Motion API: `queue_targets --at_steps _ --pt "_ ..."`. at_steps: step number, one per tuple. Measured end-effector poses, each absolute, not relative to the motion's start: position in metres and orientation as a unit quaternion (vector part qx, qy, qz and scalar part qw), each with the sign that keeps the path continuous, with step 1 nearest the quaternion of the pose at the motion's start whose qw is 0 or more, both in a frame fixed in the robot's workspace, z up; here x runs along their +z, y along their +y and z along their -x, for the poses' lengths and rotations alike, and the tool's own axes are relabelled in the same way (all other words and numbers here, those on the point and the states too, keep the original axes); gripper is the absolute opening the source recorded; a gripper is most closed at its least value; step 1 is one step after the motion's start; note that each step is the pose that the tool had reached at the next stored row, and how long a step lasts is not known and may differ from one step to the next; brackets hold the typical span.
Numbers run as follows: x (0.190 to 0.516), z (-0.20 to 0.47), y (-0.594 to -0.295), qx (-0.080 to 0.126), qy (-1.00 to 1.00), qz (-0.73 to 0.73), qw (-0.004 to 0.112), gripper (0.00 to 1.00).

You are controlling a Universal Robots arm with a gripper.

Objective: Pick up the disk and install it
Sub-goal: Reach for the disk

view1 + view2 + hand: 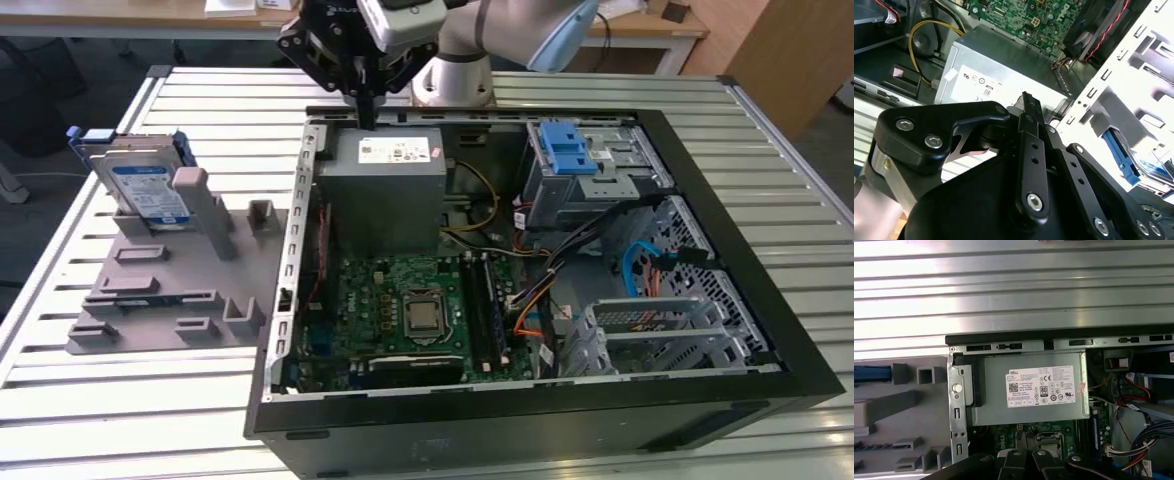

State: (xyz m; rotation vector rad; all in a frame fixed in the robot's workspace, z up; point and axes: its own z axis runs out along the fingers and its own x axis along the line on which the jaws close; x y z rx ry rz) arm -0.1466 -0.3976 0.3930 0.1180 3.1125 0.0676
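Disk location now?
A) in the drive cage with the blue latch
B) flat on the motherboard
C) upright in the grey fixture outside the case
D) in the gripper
C: the disk stands upright in the grey fixture at the exterior view's left, beside the case, while the gripper hangs above the grey box inside it.

Exterior view: pale grey slatted metal table [587, 90] recorded, ribs running lengthwise. Its slats are seen in the first wrist view with bright bands of reflected overhead light. A light wooden desk [147, 22] is noted beyond the far edge. A brown wooden panel [774, 50] is noted at the exterior view's right. Dark floor [34, 240] is seen off the table at the exterior view's left
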Motion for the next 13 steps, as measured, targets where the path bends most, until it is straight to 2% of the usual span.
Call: queue_targets --at_steps 13 --pt "0.3924 0.1565 -0.3965 0.022 0.999 -0.038 0.013 0.11"
